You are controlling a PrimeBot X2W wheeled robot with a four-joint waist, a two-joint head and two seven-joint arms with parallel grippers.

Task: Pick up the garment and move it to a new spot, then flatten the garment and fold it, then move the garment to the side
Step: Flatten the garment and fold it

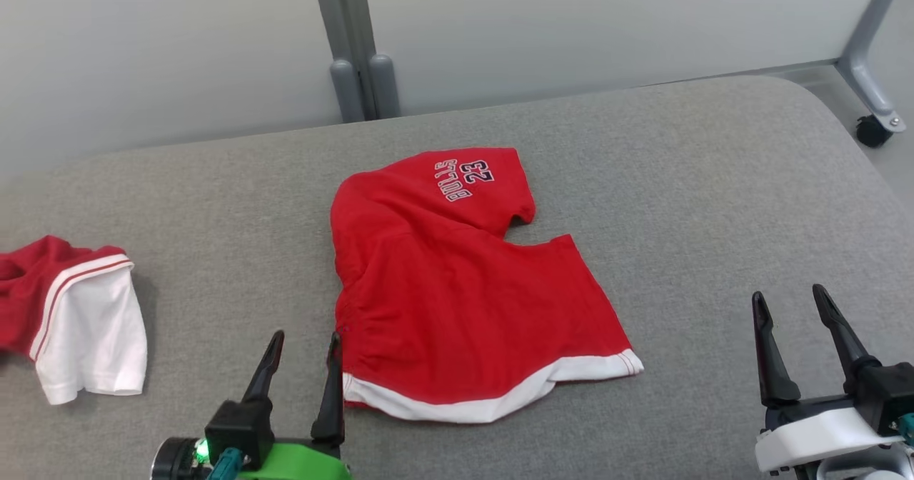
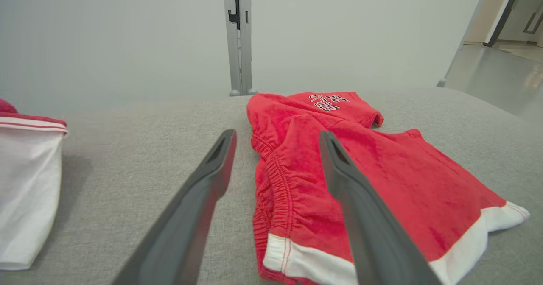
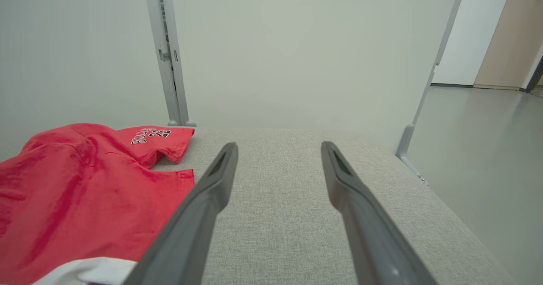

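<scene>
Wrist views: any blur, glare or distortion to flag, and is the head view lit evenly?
Head view: soft, even light, no glare; shorts sharp, lettering legible; faint shadow beside the second garment. Left wrist view: left gripper looms large, wide-angle stretch, soft near the bottom edge. Right wrist view: same for right gripper; mild sheen on floor.

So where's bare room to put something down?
Widest: the grey surface right of the red shorts, up to the right hand. Also between the shorts and the red-and-white garment at left, and along the far edge. Crowded: near left, where the left hand sits by the shorts.
</scene>
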